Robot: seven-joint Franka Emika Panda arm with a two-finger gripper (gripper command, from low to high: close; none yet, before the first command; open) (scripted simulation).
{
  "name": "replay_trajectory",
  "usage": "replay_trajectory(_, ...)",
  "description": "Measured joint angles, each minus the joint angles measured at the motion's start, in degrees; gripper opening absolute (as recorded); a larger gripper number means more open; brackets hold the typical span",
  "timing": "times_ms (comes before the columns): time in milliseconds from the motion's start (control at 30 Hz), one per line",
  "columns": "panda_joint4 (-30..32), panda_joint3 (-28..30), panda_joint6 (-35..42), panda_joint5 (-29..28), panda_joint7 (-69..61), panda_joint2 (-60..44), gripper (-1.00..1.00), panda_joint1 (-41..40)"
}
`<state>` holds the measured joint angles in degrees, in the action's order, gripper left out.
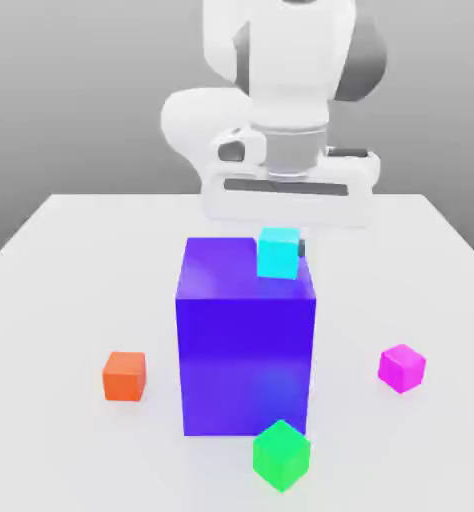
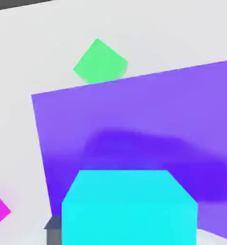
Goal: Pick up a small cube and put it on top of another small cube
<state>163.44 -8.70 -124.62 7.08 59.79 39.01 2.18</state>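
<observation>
Claw (image 1: 279,232) holds cyan cube (image 1: 278,252) over purple block (image 1: 246,340)'s far right edge; early release risks tumbling off.

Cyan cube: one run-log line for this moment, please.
cyan cube: in tool, above big purple block | green cube: on table | stacking: not yet done
</observation>
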Motion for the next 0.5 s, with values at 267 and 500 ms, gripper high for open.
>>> replay_trajectory(267,-11.5,-4.0,12.6,-7.8,0.0,-6.1,-1.0,-2.1)
replay_trajectory(500,-20.6,-6.2,14.8,-15.2,-1.3,-20.9,-1.0,-4.6)
